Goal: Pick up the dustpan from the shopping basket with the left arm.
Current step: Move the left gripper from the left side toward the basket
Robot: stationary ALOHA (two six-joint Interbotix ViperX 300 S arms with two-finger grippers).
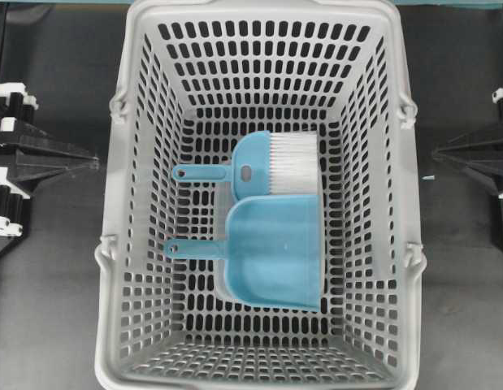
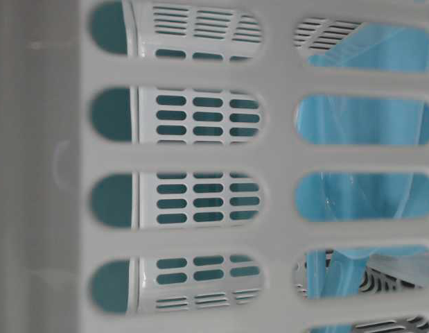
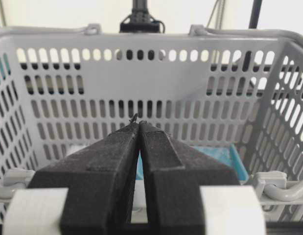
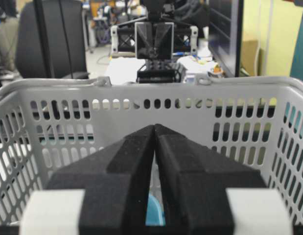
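Lying flat in shopping basket (image 1: 125,244): dustpan (image 1: 275,252), brush (image 1: 275,162) beside it; left gripper (image 1: 93,163) and right gripper (image 1: 436,152) clenched, empty, outside basket.

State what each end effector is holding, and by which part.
Nothing is held. The left end effector and right end effector are shut and empty; the dustpan lies in the shopping basket.

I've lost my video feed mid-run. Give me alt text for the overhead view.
A light blue dustpan lies flat on the floor of a large grey shopping basket, its handle pointing left. A matching hand brush with white bristles lies just above it in the picture, handle also left. The left end effector and right end effector sit outside the basket, both shut.
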